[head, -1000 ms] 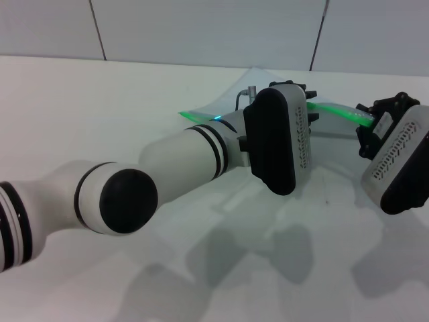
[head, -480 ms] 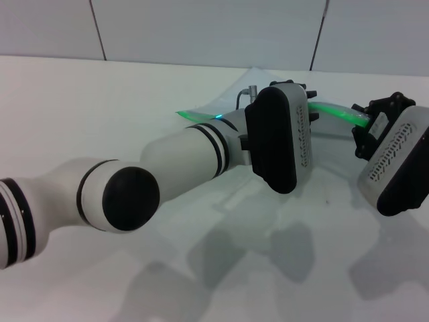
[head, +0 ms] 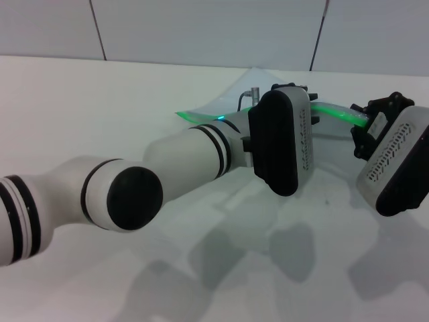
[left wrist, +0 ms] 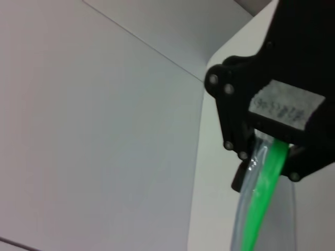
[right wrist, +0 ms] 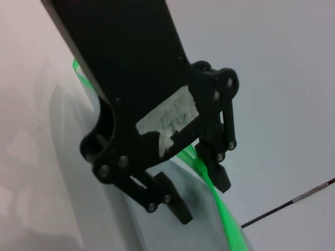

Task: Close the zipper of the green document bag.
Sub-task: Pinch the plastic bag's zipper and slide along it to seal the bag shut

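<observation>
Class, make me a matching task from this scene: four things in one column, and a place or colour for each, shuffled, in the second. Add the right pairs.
Column one:
1. zipper
2. left tool
3. right tool
4. table

Column two:
A. at the right end of the green strip, head view
B. plain white, under both arms
C. bright green, along the bag's raised edge
D. near the strip's middle, behind the left arm's black wrist housing in the head view

Pairs: 1-C, 2-D, 3-A, 4-B
</observation>
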Motion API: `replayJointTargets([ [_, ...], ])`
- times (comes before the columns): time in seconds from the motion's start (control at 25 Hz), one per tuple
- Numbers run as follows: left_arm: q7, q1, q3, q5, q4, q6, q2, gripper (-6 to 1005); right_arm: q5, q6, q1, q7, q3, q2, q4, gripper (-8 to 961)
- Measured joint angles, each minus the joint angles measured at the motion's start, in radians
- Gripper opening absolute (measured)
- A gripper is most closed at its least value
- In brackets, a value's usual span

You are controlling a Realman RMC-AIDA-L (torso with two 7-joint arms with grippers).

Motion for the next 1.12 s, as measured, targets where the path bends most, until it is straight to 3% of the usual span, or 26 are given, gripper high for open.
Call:
replayJointTargets([
  [0.76, -0.032, -0.013, 0.037, -0.001, 0.026, 0.073, 0.0, 342, 0.0, 0.002, 0.002, 0.001, 0.0, 0.0, -0.001, 49],
  [1.12, -0.059, -0.021, 0.047, -0.001, 0.026, 0.079, 0.001, 201, 0.0, 0.003, 0.003, 0.001, 0.0, 0.0, -0.001, 49],
])
